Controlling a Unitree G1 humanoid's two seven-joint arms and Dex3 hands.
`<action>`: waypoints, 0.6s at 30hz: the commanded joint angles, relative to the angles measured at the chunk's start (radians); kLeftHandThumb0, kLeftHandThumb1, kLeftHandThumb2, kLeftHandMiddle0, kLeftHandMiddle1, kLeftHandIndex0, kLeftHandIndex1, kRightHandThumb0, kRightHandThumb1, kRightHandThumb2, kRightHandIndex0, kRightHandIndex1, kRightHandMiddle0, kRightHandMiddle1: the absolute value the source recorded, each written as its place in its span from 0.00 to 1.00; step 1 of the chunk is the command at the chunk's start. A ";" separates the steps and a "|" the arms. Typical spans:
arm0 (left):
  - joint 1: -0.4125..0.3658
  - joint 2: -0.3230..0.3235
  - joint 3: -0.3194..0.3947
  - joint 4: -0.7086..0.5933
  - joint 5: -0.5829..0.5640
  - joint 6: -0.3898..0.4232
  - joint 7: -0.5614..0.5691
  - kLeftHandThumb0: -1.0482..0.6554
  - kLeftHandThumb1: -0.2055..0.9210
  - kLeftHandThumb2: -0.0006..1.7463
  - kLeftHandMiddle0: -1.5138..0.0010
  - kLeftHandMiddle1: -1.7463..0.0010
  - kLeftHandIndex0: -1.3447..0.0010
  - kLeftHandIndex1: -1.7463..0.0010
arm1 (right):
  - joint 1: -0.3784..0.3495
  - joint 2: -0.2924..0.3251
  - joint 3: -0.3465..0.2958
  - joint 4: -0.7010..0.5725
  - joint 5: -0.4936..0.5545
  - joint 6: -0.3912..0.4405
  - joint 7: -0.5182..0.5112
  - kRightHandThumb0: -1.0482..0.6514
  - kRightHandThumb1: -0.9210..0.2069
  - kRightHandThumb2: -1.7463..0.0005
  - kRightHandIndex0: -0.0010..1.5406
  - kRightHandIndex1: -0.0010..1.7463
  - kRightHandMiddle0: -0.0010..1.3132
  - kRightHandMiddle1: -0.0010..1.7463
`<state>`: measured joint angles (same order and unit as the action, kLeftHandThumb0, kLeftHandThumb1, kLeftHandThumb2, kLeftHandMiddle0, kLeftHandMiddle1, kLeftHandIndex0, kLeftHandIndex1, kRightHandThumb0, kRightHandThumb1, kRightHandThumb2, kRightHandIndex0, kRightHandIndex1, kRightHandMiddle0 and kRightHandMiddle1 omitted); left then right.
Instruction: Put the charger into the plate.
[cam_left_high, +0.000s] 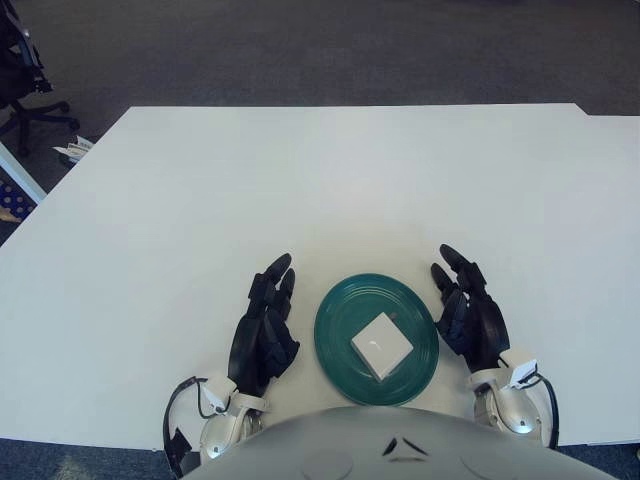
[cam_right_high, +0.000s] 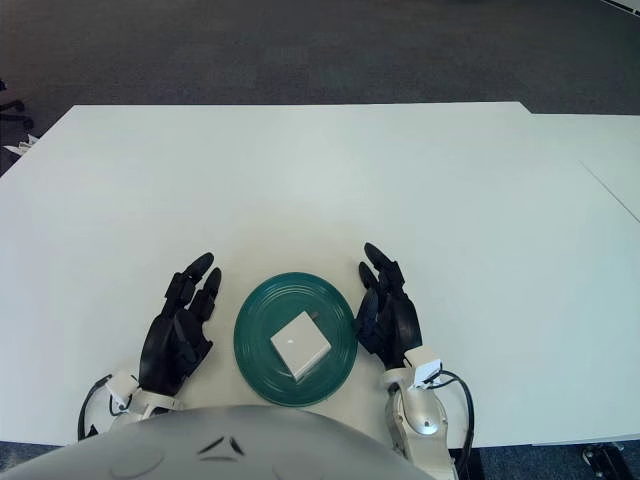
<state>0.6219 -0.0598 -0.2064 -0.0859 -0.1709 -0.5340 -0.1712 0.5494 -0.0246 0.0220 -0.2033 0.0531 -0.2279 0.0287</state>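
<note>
Table: you have a wide white table (cam_left_high: 330, 180) in front of you, its near edge running under the robot's chest.
Room: beyond the table you see dark grey carpet (cam_left_high: 300, 50); an office chair (cam_left_high: 22, 70) stands at the far left, off the table's corner.
Plate: a round green plate (cam_left_high: 335, 305) sits near the table's front edge, between the two hands.
Charger: the small white square charger (cam_left_high: 382, 345) already lies in the plate, slightly right of its middle.
Left hand: your left hand (cam_left_high: 265, 335) shows just left of the plate, palm facing inward, fingers stretched forward and loosely spread, holding nothing.
Right hand: your right hand (cam_left_high: 470, 315) shows just right of the plate, fingers extended forward and relaxed, holding nothing; its thumb is right at the plate's rim.
</note>
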 joint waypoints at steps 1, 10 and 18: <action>-0.016 -0.001 0.015 0.060 -0.016 0.018 -0.006 0.02 1.00 0.56 0.78 0.99 0.99 0.55 | 0.008 -0.004 -0.022 0.063 -0.011 0.033 -0.013 0.05 0.00 0.45 0.12 0.01 0.00 0.31; -0.044 -0.008 0.027 0.116 -0.008 0.001 -0.005 0.04 1.00 0.54 0.78 0.99 0.99 0.54 | -0.017 0.005 -0.063 0.112 -0.014 0.007 -0.039 0.07 0.00 0.46 0.16 0.01 0.00 0.35; -0.053 -0.009 0.025 0.136 0.029 -0.017 0.005 0.05 1.00 0.54 0.79 1.00 1.00 0.54 | -0.025 0.026 -0.083 0.154 0.021 -0.021 -0.036 0.09 0.00 0.48 0.20 0.02 0.00 0.40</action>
<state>0.5572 -0.0745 -0.1864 -0.0120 -0.1536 -0.5863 -0.1724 0.4995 -0.0106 -0.0499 -0.1173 0.0623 -0.2999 -0.0015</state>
